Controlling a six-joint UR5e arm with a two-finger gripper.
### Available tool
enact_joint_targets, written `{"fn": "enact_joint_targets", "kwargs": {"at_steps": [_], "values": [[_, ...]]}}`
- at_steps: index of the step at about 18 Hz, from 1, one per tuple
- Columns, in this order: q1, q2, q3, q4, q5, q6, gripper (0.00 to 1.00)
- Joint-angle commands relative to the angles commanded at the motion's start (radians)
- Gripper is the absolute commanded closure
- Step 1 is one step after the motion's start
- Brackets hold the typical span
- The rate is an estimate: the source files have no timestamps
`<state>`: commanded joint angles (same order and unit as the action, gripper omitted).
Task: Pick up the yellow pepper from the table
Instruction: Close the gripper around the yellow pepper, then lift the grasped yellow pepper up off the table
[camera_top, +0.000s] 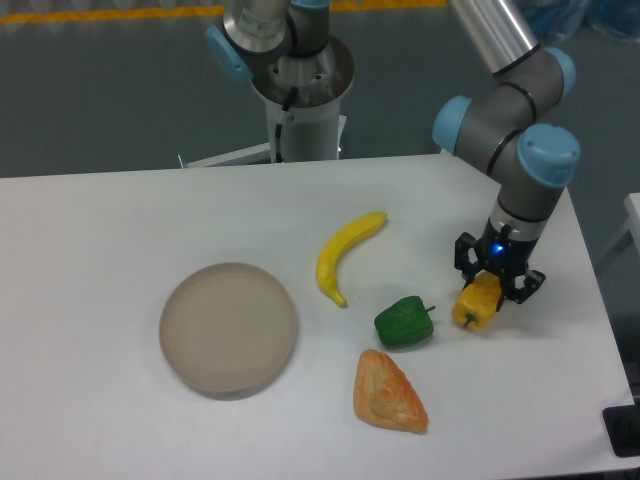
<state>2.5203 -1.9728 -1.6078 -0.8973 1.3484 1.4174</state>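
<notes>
Bench (120, 210): white matte top, carrying all items listed

Gripper (497, 283): black two-finger unit on the grey and blue arm, pointing down over the right part of the bench, near the right edge; small blue light lit on its body. Jaws pressed against the upper part of the yellow pepper, one on each side, pinching it

Yellow pepper (476, 303): small yellow-orange piece, held between the jaws, its lower part hanging below the fingertips; near the right edge of the bench, about midway between the far and near edges. Whether its underside touches the bench cannot be told

Green pepper (404, 322): just beside the yellow pepper on the side toward the left edge, apart from it, stem pointing toward it

Banana (343, 253): long, curved, yellow; lies near the bench centre, farther from the near edge than the green pepper

Pastry (388, 394): orange-tan wedge, close to the near edge, just nearer than the green pepper

Plate (229, 327): round, grey-tan, shallow; left of centre, well apart from the peppers

Robot base (297, 95): grey column beyond the far edge
</notes>
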Motion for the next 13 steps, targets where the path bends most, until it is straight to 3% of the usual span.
{"fn": "enact_joint_targets", "kwargs": {"at_steps": [3,5,11,13], "values": [[0.000,0.090,0.012,-0.054,0.002,0.050,0.67],[-0.003,0.123,0.014,-0.060,0.014,0.055,0.67],[-0.127,0.082,0.086,-0.066,0.172,0.029,0.67],[-0.132,0.074,0.098,-0.064,0.195,0.020,0.67]]}}
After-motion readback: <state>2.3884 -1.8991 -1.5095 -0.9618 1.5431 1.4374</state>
